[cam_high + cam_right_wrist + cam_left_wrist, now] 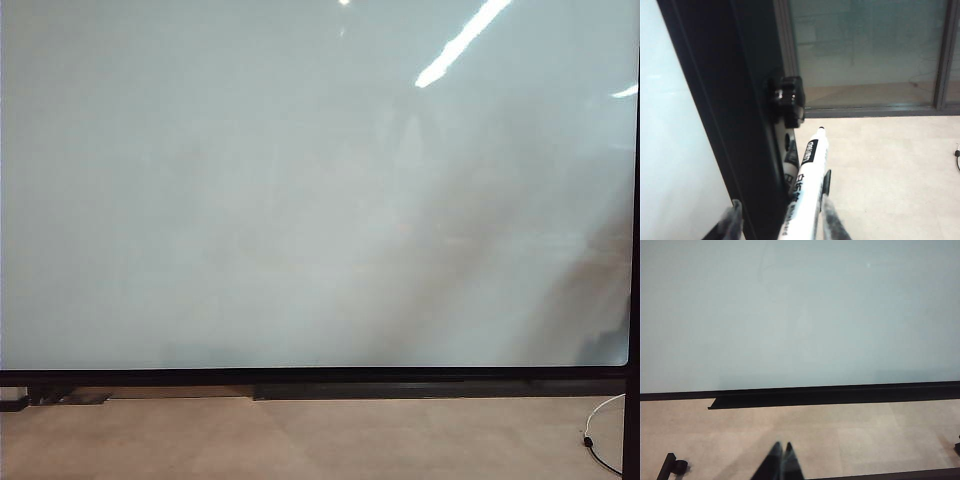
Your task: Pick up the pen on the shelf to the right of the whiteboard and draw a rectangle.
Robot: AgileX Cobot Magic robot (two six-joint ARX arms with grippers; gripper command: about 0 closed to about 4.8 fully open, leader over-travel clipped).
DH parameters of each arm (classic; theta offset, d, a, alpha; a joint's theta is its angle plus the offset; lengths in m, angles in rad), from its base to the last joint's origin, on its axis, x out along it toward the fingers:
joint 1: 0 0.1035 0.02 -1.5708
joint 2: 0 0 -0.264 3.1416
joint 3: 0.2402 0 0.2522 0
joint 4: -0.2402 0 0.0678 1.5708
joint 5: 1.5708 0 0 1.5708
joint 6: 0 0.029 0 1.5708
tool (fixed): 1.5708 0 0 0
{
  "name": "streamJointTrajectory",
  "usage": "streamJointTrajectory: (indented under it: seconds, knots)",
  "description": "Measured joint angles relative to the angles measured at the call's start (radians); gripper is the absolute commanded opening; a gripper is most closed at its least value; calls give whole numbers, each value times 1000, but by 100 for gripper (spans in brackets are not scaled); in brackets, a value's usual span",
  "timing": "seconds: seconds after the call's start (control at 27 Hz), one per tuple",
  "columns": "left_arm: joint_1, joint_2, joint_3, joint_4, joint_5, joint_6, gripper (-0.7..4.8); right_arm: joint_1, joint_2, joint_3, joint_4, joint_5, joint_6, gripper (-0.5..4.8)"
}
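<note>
Whiteboard (300,190): blank, black-framed, filling the exterior view.
Left gripper (782,446): low before the board's bottom rail, fingertips pressed together.
Right gripper (777,215): at the board's right edge, jaws spread astride the pen (802,200); contact unclear.
Pen: tip toward twelve o'clock, beside the frame.

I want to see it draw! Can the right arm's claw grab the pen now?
Probably yes. The pen lies between the right gripper's open fingers, beside the whiteboard's black frame, with nothing blocking it.

A narrow black shelf (771,190) (beside the whiteboard (670,150) frame) carries the white pen (804,200).
</note>
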State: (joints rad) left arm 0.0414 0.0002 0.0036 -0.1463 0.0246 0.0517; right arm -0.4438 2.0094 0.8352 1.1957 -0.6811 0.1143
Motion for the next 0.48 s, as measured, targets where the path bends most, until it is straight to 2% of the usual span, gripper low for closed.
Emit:
streamJointTrajectory:
  seconds: [0.48]
  knots:
    - [0,0,0,0,0,0,-5,0,0,0,1,31,-14,197]
